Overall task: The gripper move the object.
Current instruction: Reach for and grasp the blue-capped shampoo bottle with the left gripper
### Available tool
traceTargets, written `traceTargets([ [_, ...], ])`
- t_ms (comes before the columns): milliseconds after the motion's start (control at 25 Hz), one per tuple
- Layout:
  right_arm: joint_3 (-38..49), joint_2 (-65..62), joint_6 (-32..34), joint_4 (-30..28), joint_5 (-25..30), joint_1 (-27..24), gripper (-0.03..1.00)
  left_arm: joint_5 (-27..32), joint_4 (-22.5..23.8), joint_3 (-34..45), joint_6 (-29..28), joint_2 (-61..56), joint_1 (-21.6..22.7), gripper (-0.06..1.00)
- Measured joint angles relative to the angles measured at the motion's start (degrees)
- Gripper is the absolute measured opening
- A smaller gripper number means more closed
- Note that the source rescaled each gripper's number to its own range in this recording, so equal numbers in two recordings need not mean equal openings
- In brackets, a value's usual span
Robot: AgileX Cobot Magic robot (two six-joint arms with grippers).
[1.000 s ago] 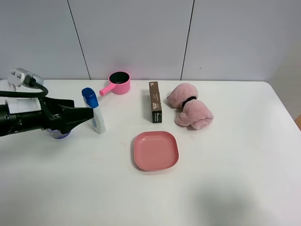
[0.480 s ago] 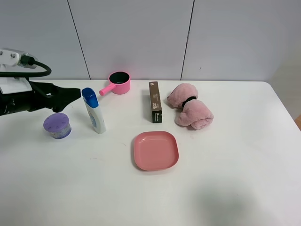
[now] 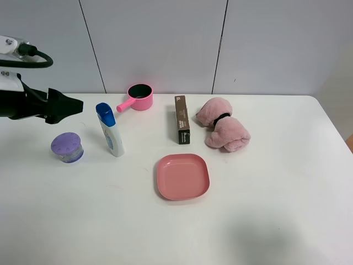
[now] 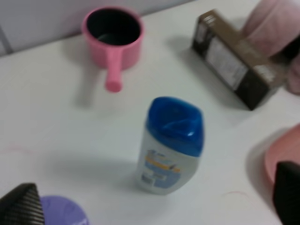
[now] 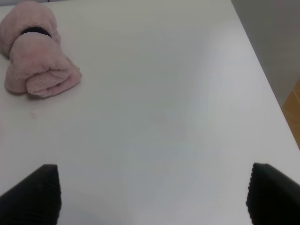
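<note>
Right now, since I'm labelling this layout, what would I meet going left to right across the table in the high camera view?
Purple-lidded jar, shampoo bottle, pink pot, brown box, pink plush roll. Pink plate omitted: it overlaps the box.

The left gripper hangs above the left end of the table. Ahead of its fingertips and lower, apart from them, the shampoo bottle stands upright. The jar sits under the gripper, beside the bottle. Past the bottle, toward the wall, is the saucepan. Farther ahead lies the box, with the plush bundle beyond it. The plate lies near the box, on the side away from the wall.
</note>
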Motion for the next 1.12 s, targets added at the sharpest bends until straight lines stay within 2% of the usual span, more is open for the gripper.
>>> traceTargets([
  [120, 0.0, 0.0, 0.0, 0.0, 0.0, 0.0, 1.0, -6.4, 12.1, 0.0, -16.8, -0.6, -3.4, 1.0],
  [280, 0.0, 0.0, 0.0, 0.0, 0.0, 0.0, 1.0, -16.4, 26.5, 0.0, -35.9, -0.6, -9.8, 1.0],
  [440, 0.0, 0.0, 0.0, 0.0, 0.0, 0.0, 1.0, -22.3, 37.3, 0.1, -49.1, -0.6, -14.3, 1.0],
  [520, 0.0, 0.0, 0.0, 0.0, 0.0, 0.0, 1.0, -24.6, 40.8, 1.4, -52.8, -0.6, -15.4, 1.0],
  [600, 0.0, 0.0, 0.0, 0.0, 0.0, 0.0, 1.0, -28.7, 42.3, 4.8, -54.7, -0.6, -15.7, 1.0],
  [920, 0.0, 0.0, 0.0, 0.0, 0.0, 0.0, 1.0, -47.7, 43.0, 22.0, -56.2, -0.7, -15.8, 1.0],
  [1040, 0.0, 0.0, 0.0, 0.0, 0.0, 0.0, 1.0, -54.7, 43.6, 25.9, -57.9, -0.7, -15.8, 1.0],
  [1120, 0.0, 0.0, 0.0, 0.0, 0.0, 0.0, 1.0, -58.0, 45.5, 27.6, -60.5, -0.7, -15.8, 1.0],
])
